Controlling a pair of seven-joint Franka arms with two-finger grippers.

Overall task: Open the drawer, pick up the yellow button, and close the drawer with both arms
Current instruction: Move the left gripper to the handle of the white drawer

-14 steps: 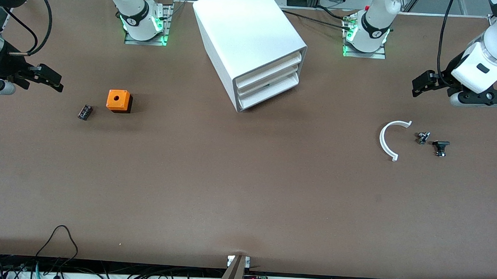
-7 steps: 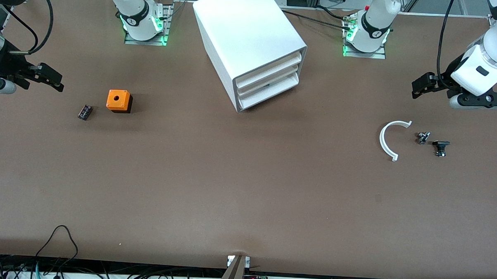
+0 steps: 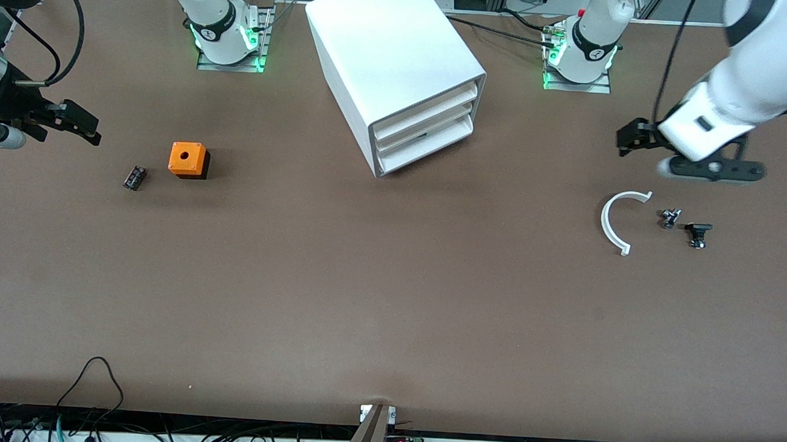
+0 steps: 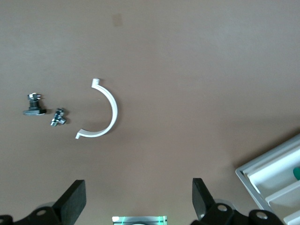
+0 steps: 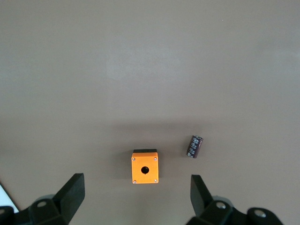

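- Fingers (image 4: 75, 206) of the left gripper (image 4: 136, 206) stand spread wide with nothing between them; the gripper hangs in the air over bare surface (image 3: 391, 299) at the left arm's end, between the drawer cabinet and the small parts there.
- Fingers (image 5: 70, 192) of the right gripper (image 5: 136, 194) are spread just as wide and hold nothing; this gripper (image 3: 69, 121) hangs over the surface at the right arm's end, near the orange cube.
- The orange cube (image 3: 187, 159) with a hole in its top sits on the surface, and a small black cylinder (image 3: 134, 177) lies just beside it, a little nearer the front camera and toward the right arm's end.
- A white curved clip (image 3: 619, 219) lies on the surface toward the left arm's end, with a small metal part (image 3: 669, 218) and a black part (image 3: 697, 233) close by, all apart from one another.
- The white drawer cabinet (image 3: 392, 64) stands between the two arm bases, turned at an angle, its three drawers (image 3: 429, 127) pushed in.
- The button is nowhere in sight on the surface; the left wrist view shows a corner of the drawer fronts (image 4: 276, 173) with a bit of green at the edge, too little to tell what it is.
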